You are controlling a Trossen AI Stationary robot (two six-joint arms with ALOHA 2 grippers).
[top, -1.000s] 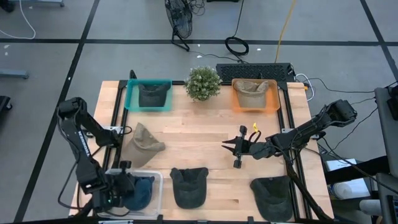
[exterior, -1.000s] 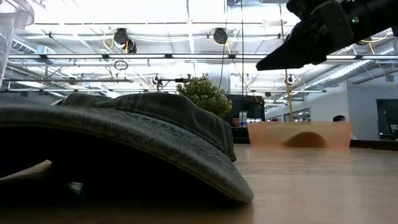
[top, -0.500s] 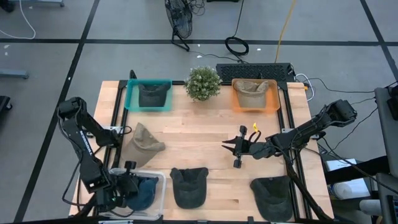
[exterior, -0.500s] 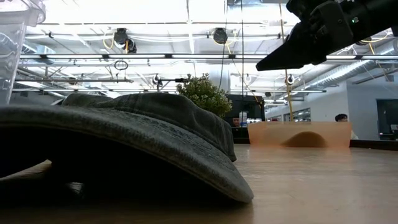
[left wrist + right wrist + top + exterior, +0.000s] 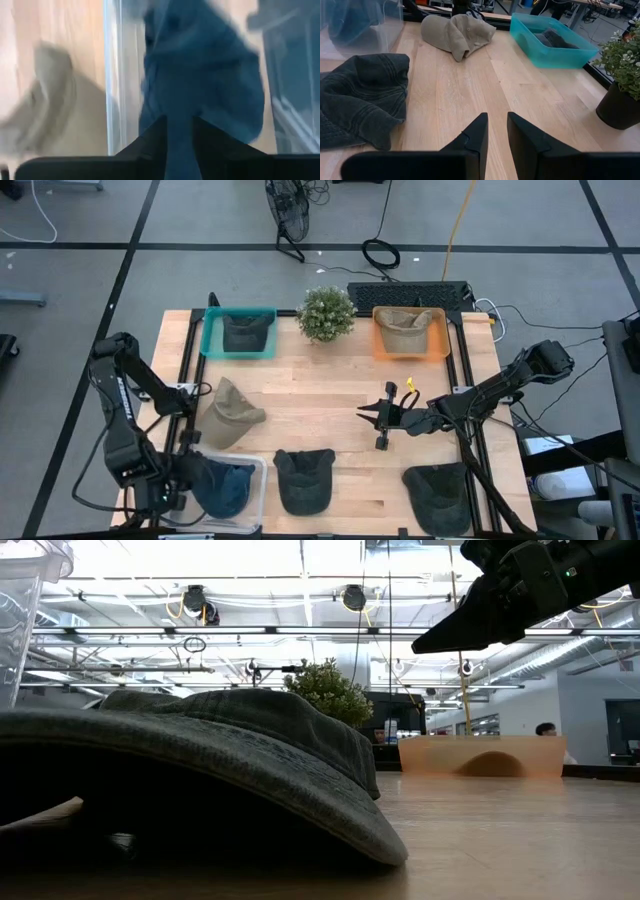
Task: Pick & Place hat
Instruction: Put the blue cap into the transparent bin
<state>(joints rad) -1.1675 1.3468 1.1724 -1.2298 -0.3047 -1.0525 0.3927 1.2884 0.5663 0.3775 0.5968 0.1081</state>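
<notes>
A blue hat (image 5: 222, 488) (image 5: 200, 75) lies in a clear bin (image 5: 255, 465) at the table's near left corner. My left gripper (image 5: 188, 478) (image 5: 180, 125) is at the bin's left side, pointing steeply down, shut on the hat. My right gripper (image 5: 365, 415) (image 5: 496, 117) (image 5: 420, 645) hovers above the bare table right of centre, slightly open and touching nothing. My left gripper pinches a part of the blue hat's cloth (image 5: 180, 107) on the hat's left side between its two fingers, coming steeply down from above. The rest of the hat spreads away from the fingers over the bin. The view is blurred, so edge or fold cannot be told.
A tan hat (image 5: 230, 412) (image 5: 455, 31) lies beyond the clear bin. Two dark hats (image 5: 305, 478) (image 5: 440, 492) lie along the near edge. At the far edge stand a teal bin (image 5: 210, 345), a potted plant (image 5: 326, 313) and an orange bin (image 5: 380, 345), each bin with a hat inside.
My left gripper has moved toward the table's left edge. The blue hat's left part has been drawn along with it toward the bin's left wall, while its right part has stayed in place.
</notes>
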